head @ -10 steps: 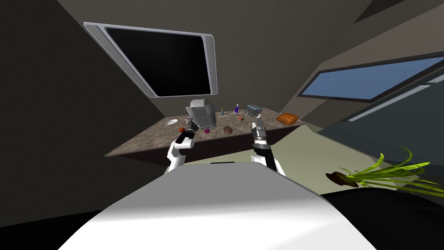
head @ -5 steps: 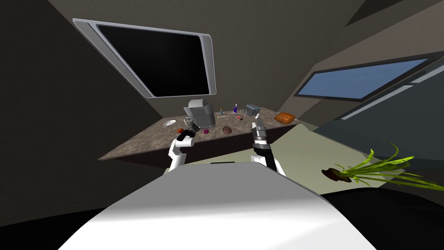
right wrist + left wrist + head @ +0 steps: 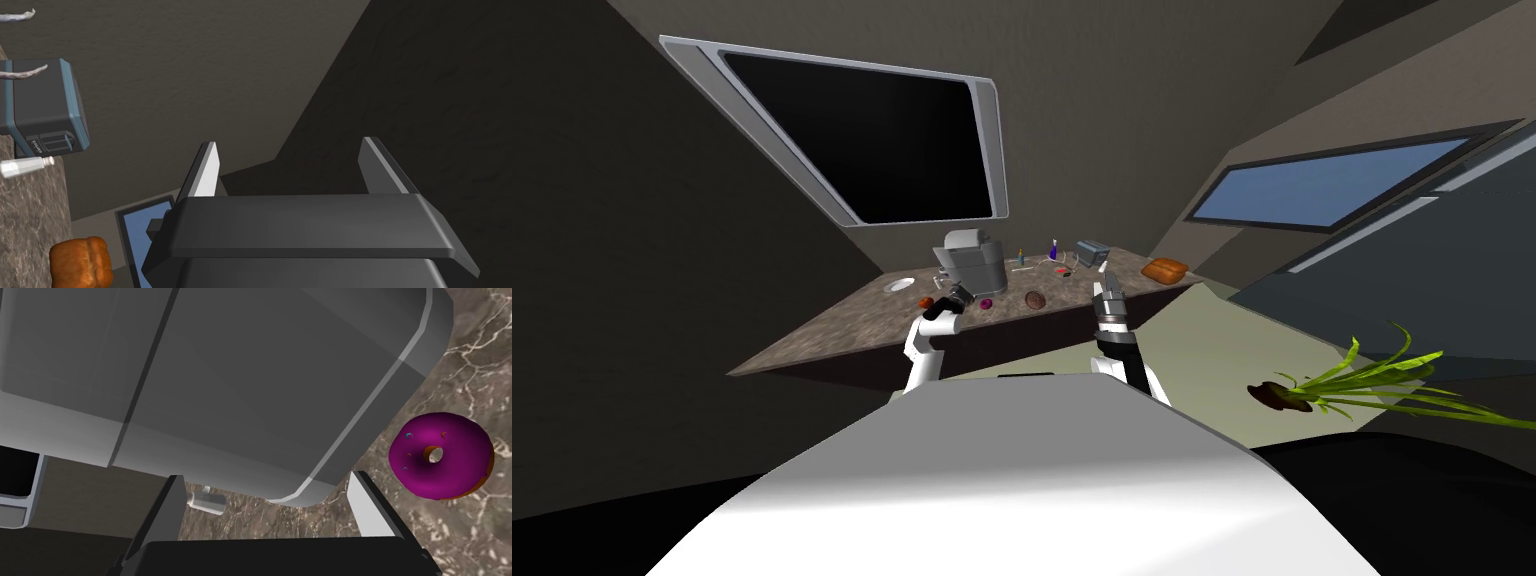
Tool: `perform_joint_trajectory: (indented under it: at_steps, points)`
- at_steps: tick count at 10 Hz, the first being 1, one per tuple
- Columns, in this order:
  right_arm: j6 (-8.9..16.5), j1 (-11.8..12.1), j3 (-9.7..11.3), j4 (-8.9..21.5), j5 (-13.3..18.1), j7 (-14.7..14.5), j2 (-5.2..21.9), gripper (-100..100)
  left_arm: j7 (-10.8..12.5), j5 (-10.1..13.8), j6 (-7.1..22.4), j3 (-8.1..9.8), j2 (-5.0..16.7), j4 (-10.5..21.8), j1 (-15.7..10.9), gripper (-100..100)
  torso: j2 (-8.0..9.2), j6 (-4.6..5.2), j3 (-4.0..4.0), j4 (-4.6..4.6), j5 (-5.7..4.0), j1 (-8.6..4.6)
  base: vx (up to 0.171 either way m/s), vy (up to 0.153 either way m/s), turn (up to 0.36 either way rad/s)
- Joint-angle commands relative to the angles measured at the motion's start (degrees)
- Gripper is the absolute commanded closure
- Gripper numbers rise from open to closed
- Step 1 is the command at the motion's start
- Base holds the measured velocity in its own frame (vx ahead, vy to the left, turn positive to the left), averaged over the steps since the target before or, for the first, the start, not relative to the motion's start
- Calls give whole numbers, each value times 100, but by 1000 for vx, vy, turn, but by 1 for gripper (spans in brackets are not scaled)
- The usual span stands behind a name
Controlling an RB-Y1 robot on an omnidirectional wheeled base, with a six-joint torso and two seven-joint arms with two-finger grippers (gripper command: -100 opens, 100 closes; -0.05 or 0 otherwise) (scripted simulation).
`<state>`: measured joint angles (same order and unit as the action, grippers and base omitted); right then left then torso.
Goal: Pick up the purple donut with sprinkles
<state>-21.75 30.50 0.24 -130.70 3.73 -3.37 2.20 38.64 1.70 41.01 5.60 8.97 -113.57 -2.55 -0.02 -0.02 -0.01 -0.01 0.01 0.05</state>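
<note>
The purple donut [image 3: 441, 457] with small sprinkles and a brown underside lies on the brown marbled counter [image 3: 465, 358], beside the corner of a large grey appliance [image 3: 225, 383]. In the head view the donut [image 3: 987, 302] is a small purple spot just right of my left gripper [image 3: 959, 294]. My left gripper [image 3: 267, 495] is open with nothing between its fingers; the donut lies outside one finger [image 3: 367, 503]. My right gripper [image 3: 1109, 278] is raised over the counter's front edge, and it [image 3: 290, 167] stands open and holds nothing.
On the counter [image 3: 842, 330] stand the grey appliance [image 3: 974, 260], a brown round item [image 3: 1035, 299], an orange-red item [image 3: 925, 301], a white dish [image 3: 899, 285], bottles, a toaster [image 3: 1092, 251] and a bread loaf [image 3: 1164, 270]. A plant [image 3: 1362, 385] lies on the floor at right.
The whole head view has shifted, so I have moved. My left gripper has swung a little right and down in the head view, toward the purple donut. My right arm has kept its pose.
</note>
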Motion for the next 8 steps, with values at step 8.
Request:
perform_joint_trajectory:
  at_steps: [8]
  points:
    - [0,0,0,0,0,0,0,0,738,114,1416,173,-108,259,-323,-100,-2,-2,-1,0,2,9,6,26,-39]
